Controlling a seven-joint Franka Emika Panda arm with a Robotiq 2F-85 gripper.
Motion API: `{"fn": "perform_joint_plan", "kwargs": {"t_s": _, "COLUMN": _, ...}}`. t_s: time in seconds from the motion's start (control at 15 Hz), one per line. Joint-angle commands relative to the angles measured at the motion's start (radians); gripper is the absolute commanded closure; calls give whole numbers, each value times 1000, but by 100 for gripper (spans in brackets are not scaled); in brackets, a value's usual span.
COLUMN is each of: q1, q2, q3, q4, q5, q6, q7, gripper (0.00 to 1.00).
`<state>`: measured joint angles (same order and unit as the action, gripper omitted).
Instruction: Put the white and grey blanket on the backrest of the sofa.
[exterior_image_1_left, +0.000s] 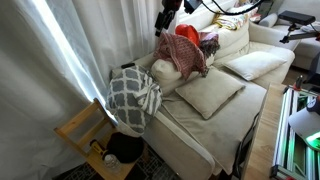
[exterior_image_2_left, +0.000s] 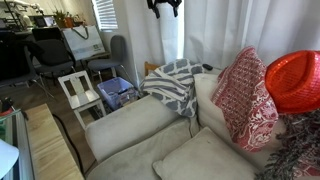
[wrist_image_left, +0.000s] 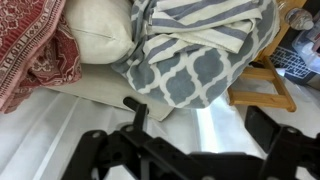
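My tool (exterior_image_2_left: 164, 10) hangs high above the sofa (exterior_image_2_left: 140, 125), fingers spread apart and empty. The white and grey blanket (exterior_image_2_left: 172, 85) lies draped over the sofa's end, beside a cream cushion (wrist_image_left: 100, 28) and a red patterned cloth (exterior_image_2_left: 240, 100).

White and grey blanket (exterior_image_2_left: 172, 84) on the far end of the sofa (exterior_image_2_left: 135, 128), pincer (exterior_image_2_left: 163, 10) high above.

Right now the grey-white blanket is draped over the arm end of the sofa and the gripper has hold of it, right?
Not quite. The blanket is draped over the arm end of the sofa, but the gripper is not holding it. It hangs above the blanket, open and empty, as an exterior view shows.
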<state>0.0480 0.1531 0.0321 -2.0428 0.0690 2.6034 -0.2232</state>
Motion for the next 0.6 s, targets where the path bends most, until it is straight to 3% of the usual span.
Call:
{"fn": "perform_joint_plan", "kwargs": {"t_s": 0.0, "q1": -19, "q2": 243, "q3": -2, "q4": 228, "q5": -47, "q6": 49, "q7": -16, "gripper": 0}}
{"fn": "perform_joint_plan", "kwargs": {"t_s": 0.2, "q1": -62, "q2": 420, "q3": 31, "q4": 405, "q5": 21, "q6": 93, "q7": -153, "gripper": 0}}
{"fn": "perform_joint_plan", "kwargs": {"t_s": 0.53, "q1": -196, "q2": 703, "q3": 152, "q4": 695, "q5": -10, "q6": 119, "q7": -334, "gripper": 0}}
